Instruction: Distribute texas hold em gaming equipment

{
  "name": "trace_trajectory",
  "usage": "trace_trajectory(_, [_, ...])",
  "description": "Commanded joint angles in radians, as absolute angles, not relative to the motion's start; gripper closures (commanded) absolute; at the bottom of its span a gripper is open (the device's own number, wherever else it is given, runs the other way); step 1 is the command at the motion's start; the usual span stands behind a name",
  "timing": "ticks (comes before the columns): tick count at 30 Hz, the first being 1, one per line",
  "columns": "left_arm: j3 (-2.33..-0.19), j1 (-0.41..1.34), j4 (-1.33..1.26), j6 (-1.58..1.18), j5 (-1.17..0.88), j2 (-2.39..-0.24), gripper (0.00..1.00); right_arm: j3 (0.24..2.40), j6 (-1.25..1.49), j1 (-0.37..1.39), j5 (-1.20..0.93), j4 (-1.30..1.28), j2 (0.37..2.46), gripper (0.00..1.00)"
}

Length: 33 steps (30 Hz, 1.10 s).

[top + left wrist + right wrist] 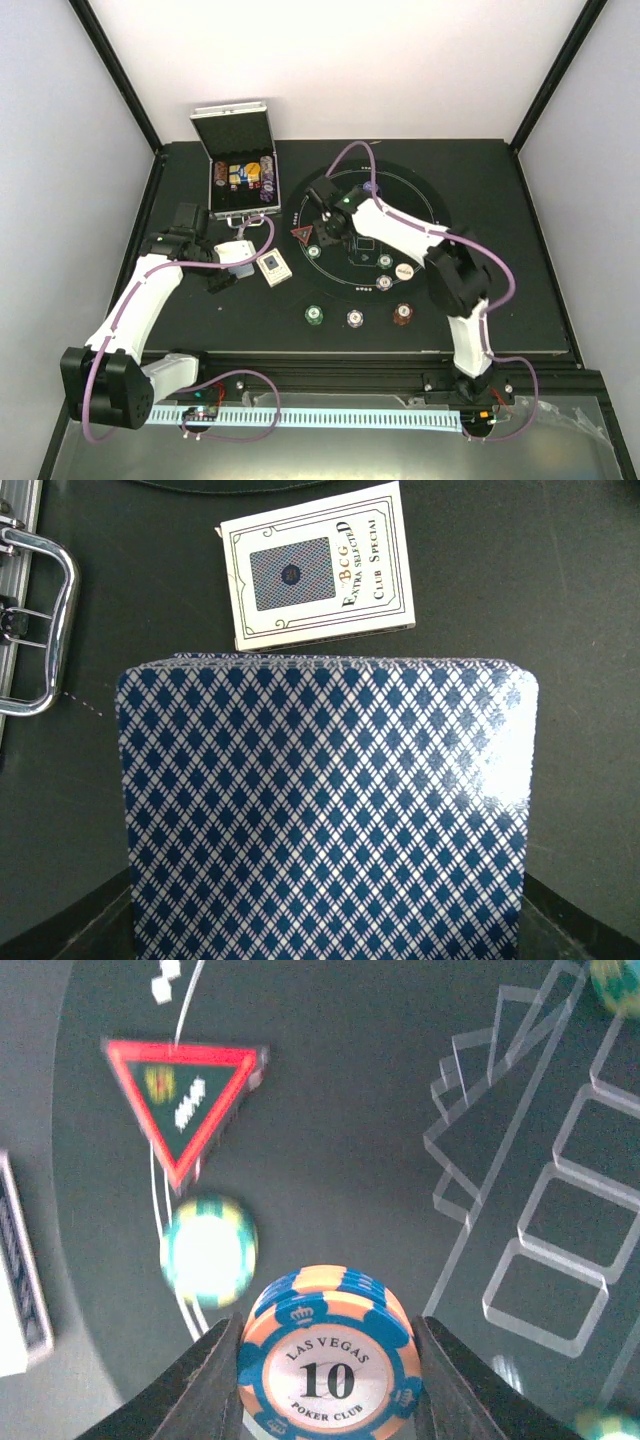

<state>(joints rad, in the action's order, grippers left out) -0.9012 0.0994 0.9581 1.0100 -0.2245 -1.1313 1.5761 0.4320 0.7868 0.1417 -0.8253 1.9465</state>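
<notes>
- Between the jaws of the right gripper (pixel 328 1350), a pinched stack of blue-and-orange chips (pixel 325 1385) sits over the round black mat (pixel 350 1110).
- Just beyond it lie a green chip (pixel 208 1250) and the red triangle token (pixel 185 1100).
- Off the mat, the left gripper (pixel 228 268) clamps a deck of blue-backed cards (pixel 325 810); a card box (pixel 318 565) lies just ahead, near the silver case (pixel 240 170).

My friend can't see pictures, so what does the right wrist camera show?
The right gripper clamps a small stack of blue-and-orange chips, printed Las Vegas 10 Poker Club, between its dark fingers. Beyond it, on the black mat, lie a green-and-white chip and a red triangle token.
</notes>
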Motion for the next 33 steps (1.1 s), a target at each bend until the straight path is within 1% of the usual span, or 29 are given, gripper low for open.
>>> trace_trajectory(1, [-0.933, 0.094, 0.974, 1.012, -0.231, -1.111, 0.98, 1.788, 0.37, 0.749, 0.163, -0.858, 2.121, 0.78])
trace_trajectory(4, [-0.938, 0.095, 0.975, 1.015, -0.227, -1.111, 0.98, 1.915, 0.363, 0.735, 0.164, -0.886, 2.236, 0.78])
trace_trajectory(7, [-0.947, 0.094, 0.979, 1.017, -0.226, -1.115, 0.99, 1.994, 0.36, 0.726, 0.168, -0.903, 2.323, 0.78])
trace_trajectory(17, [-0.954, 0.094, 0.986, 1.022, -0.222, -1.123, 0.99, 2.072, 0.364, 0.712, 0.152, -0.896, 2.433, 0.78])
trace_trajectory(18, [-0.955, 0.094, 0.988, 1.022, -0.222, -1.123, 0.98, 2.077, 0.364, 0.713, 0.148, -0.899, 2.44, 0.77])
trace_trajectory(20, [-0.954, 0.094, 0.988, 1.023, -0.221, -1.124, 0.98, 2.088, 0.363, 0.713, 0.136, -0.908, 2.451, 0.67])
trace_trajectory(22, [-0.954, 0.094, 0.989, 1.023, -0.222, -1.124, 0.98, 2.094, 0.362, 0.712, 0.123, -0.912, 2.447, 0.55])
trace_trajectory(23, [-0.955, 0.094, 0.989, 1.023, -0.222, -1.124, 0.98, 2.098, 0.36, 0.713, 0.121, -0.915, 2.441, 0.52])
trace_trajectory(25, [-0.956, 0.094, 0.991, 1.022, -0.226, -1.125, 0.99, 2.114, 0.359, 0.713, 0.133, -0.929, 2.429, 0.49])
trace_trajectory(30, [-0.954, 0.094, 0.993, 1.022, -0.232, -1.128, 0.98, 2.158, 0.348, 0.713, 0.171, -0.992, 2.354, 0.46])
trace_trajectory(33, [-0.948, 0.094, 0.992, 1.022, -0.23, -1.126, 0.99, 2.075, 0.361, 0.714, 0.179, -0.99, 2.255, 0.46])
